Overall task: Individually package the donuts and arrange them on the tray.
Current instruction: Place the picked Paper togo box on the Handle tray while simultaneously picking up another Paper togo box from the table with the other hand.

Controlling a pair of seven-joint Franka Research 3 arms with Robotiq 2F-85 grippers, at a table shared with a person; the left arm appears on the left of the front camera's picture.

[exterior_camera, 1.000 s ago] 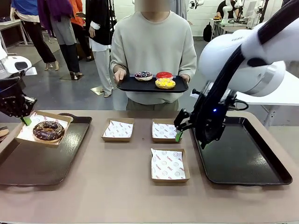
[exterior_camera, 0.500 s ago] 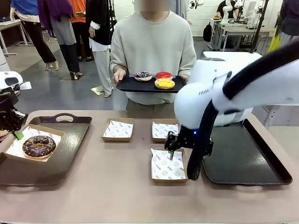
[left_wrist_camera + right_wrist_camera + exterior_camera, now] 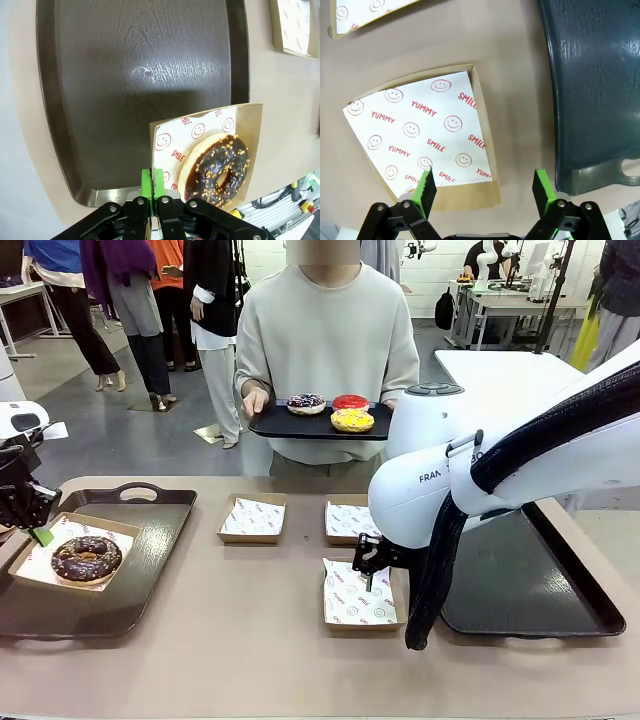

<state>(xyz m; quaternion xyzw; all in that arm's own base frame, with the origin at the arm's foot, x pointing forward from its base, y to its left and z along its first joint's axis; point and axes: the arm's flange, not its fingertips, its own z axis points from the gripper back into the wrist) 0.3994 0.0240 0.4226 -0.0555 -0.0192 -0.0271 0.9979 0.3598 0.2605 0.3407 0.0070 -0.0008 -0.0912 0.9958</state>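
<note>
A dark chocolate donut (image 3: 87, 558) (image 3: 216, 170) lies in a paper-lined cardboard box (image 3: 40, 562) (image 3: 172, 137) held above the left tray (image 3: 130, 580) (image 3: 135, 75). My left gripper (image 3: 40, 534) (image 3: 154, 181) is shut on that box's edge. My right gripper (image 3: 368, 580) (image 3: 484, 187) hangs open over the near edge of an empty lined box (image 3: 358, 592) (image 3: 420, 135). A person across the table holds a black tray (image 3: 275, 423) carrying the purple sprinkled donut (image 3: 307, 402), the red donut (image 3: 351, 400) and the yellow donut (image 3: 353, 420).
Two more empty lined boxes (image 3: 252, 517) (image 3: 347, 519) sit mid-table. A dark tray (image 3: 530, 580) (image 3: 600, 75) lies at the right, partly behind my right arm. Other people stand far behind.
My left gripper carried the box with the chocolate donut toward the tray's near left and lowered it. My right arm turned and lowered its gripper over the near empty box.
</note>
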